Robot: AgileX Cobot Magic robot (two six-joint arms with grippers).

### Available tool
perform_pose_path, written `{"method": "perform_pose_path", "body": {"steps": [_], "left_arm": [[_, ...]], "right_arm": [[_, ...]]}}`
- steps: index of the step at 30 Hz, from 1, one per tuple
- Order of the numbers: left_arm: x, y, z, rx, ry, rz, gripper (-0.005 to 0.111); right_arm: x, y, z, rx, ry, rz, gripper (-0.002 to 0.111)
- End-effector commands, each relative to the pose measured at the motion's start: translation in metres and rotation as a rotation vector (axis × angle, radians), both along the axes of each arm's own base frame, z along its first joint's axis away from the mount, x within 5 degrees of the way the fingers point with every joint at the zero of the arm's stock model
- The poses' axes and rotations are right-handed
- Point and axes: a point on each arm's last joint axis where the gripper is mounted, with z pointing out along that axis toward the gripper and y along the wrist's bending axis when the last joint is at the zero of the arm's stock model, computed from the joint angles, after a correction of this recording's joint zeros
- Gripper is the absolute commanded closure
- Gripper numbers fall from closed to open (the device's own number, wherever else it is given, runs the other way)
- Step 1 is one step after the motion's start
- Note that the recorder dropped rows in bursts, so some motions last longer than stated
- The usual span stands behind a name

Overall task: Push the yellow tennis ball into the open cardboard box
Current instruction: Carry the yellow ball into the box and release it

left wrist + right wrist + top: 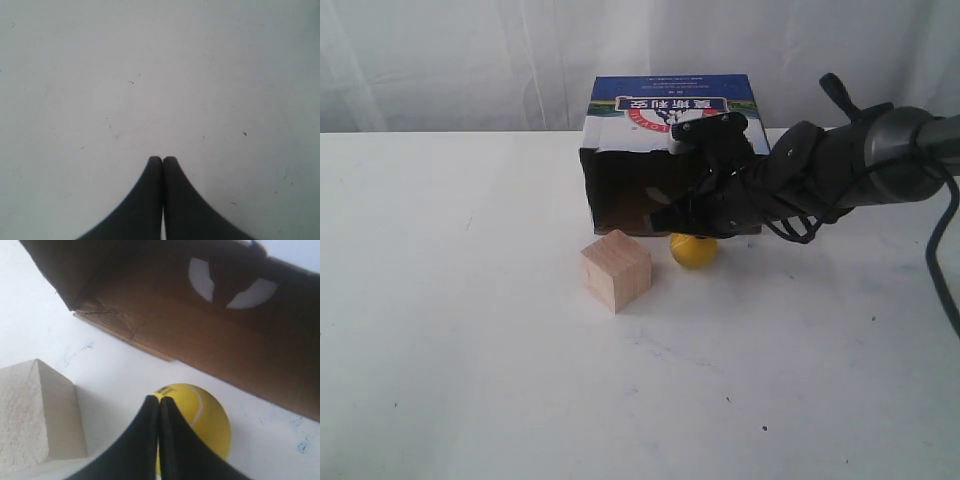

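The yellow tennis ball (694, 251) rests on the white table just in front of the open cardboard box (620, 190), whose dark opening faces the camera under a blue-and-white printed top. My right gripper (670, 217) reaches in from the right and hangs in front of the opening, just above the ball. In the right wrist view its fingers (160, 399) are shut together with nothing between them, their tips over the ball (207, 415), with the box's brown interior (200, 335) beyond. The left gripper (162, 159) is shut over bare table and does not appear in the exterior view.
A pale wooden cube (616, 270) stands on the table just left of the ball, close to the box's front left corner; it also shows beside the ball in the right wrist view (35, 410). A white curtain hangs behind the table.
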Motion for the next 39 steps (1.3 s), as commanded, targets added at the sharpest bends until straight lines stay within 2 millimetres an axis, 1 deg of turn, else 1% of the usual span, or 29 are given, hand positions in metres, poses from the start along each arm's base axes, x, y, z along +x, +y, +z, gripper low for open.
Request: {"method": "perform_pose_path", "body": {"steps": [1,3,7,10,15,17,19,23,25,26,27,28,30,36,39], "left_arm": [[0.0,0.0,-0.001,-0.012,0.009,0.006,0.107],[0.0,0.0,-0.001,-0.012,0.009,0.006,0.107],[0.0,0.0,-0.001,-0.012,0.009,0.006,0.107],[0.0,0.0,-0.001,-0.012,0.009,0.006,0.107],[0.0,0.0,-0.001,-0.012,0.009,0.006,0.107],[0.0,0.0,-0.001,-0.012,0.009,0.006,0.107],[0.0,0.0,-0.001,-0.012,0.009,0.006,0.107],[0.0,0.0,-0.001,-0.012,0.009,0.006,0.107],[0.0,0.0,-0.001,-0.012,0.009,0.006,0.107],[0.0,0.0,-0.001,-0.012,0.009,0.006,0.107],[0.0,0.0,-0.001,-0.012,0.009,0.006,0.107],[0.0,0.0,-0.001,-0.012,0.009,0.006,0.107],[0.0,0.0,-0.001,-0.012,0.009,0.006,0.107],[0.0,0.0,-0.001,-0.012,0.009,0.006,0.107],[0.0,0.0,-0.001,-0.012,0.009,0.006,0.107]], "right_arm": [[-0.007,0.0,0.011,0.015,0.033,0.046,0.108],[-0.013,0.002,0.015,0.033,0.079,0.069,0.108],[-0.019,0.003,0.011,0.043,0.144,0.087,0.108],[-0.022,0.001,0.001,0.034,0.174,0.071,0.108],[-0.028,-0.004,-0.03,-0.014,0.241,0.057,0.108],[-0.025,-0.005,-0.036,-0.025,0.227,0.038,0.108],[-0.019,-0.007,-0.041,-0.035,0.176,0.0,0.108],[0.004,-0.011,-0.041,-0.035,-0.004,-0.135,0.108],[0.018,-0.015,-0.034,-0.011,-0.098,-0.22,0.108],[0.021,-0.018,-0.03,0.039,-0.096,-0.282,0.108],[0.022,-0.021,-0.025,0.092,-0.083,-0.339,0.108],[0.02,-0.021,-0.02,0.12,-0.07,-0.353,0.108],[0.016,-0.02,-0.017,0.116,-0.06,-0.331,0.108],[0.002,-0.017,-0.028,0.105,0.071,-0.259,0.108],[-0.004,-0.015,-0.027,0.094,0.111,-0.206,0.108]]}}
